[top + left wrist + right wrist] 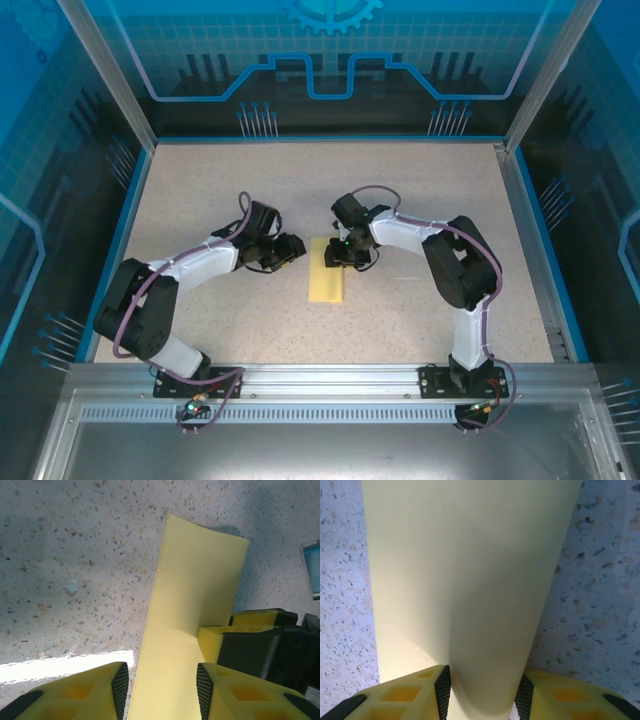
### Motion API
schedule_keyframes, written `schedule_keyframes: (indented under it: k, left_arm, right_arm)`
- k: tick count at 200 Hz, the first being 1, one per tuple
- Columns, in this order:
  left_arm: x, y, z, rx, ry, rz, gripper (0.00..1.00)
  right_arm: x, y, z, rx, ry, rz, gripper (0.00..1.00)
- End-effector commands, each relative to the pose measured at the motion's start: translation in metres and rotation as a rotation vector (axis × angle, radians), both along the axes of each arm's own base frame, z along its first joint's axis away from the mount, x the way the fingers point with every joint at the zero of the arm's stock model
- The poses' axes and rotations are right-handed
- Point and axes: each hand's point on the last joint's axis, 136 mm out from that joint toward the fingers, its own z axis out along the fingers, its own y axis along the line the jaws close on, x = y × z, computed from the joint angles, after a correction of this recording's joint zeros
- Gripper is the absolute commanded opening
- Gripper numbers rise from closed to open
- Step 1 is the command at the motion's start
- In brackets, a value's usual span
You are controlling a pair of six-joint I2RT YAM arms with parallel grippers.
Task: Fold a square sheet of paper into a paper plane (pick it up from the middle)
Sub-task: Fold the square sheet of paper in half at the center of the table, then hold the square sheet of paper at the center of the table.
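One thin pale yellow paper sheet [325, 282] — curled, smooth — on speckled tabletop [250, 190].

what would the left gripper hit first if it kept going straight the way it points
The pale yellow paper: it lies between the left gripper's fingers and runs ahead. The right gripper's finger sits just beside that line, though depth is unclear.

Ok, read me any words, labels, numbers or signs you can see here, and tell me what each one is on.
None: there is no readable text. The pale yellow sheet of paper is blank, and the blue gear-shaped emblem at the top of the overhead view carries no lettering.
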Motion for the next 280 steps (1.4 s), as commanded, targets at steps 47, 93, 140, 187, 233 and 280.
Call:
schedule_keyframes:
  k: [47, 93, 140, 187, 233, 280]
  left_arm:
    - [0.0, -0.036, -0.005, -0.069, 0.027, -0.086, 0.36]
    - [0.0, -0.05, -0.015, -0.082, 0.059, -0.113, 0.24]
    - [-0.001, -0.053, -0.029, -0.078, 0.092, -0.109, 0.13]
    - [-0.004, -0.058, -0.037, -0.101, 0.117, -0.109, 0.09]
    - [-0.006, -0.056, -0.049, -0.075, 0.148, -0.108, 0.07]
    - [-0.011, -0.053, -0.058, -0.033, 0.181, -0.112, 0.06]
  right_arm:
    - [-0.028, -0.008, -0.05, -0.102, 0.109, 0.024, 0.42]
    - [-0.029, -0.009, -0.053, -0.104, 0.116, 0.029, 0.42]
    - [-0.031, -0.008, -0.054, -0.107, 0.124, 0.034, 0.44]
    - [-0.032, -0.007, -0.057, -0.108, 0.129, 0.03, 0.43]
    - [-0.034, -0.009, -0.059, -0.114, 0.134, 0.029, 0.43]
    - [-0.035, -0.007, -0.059, -0.111, 0.135, 0.033, 0.43]
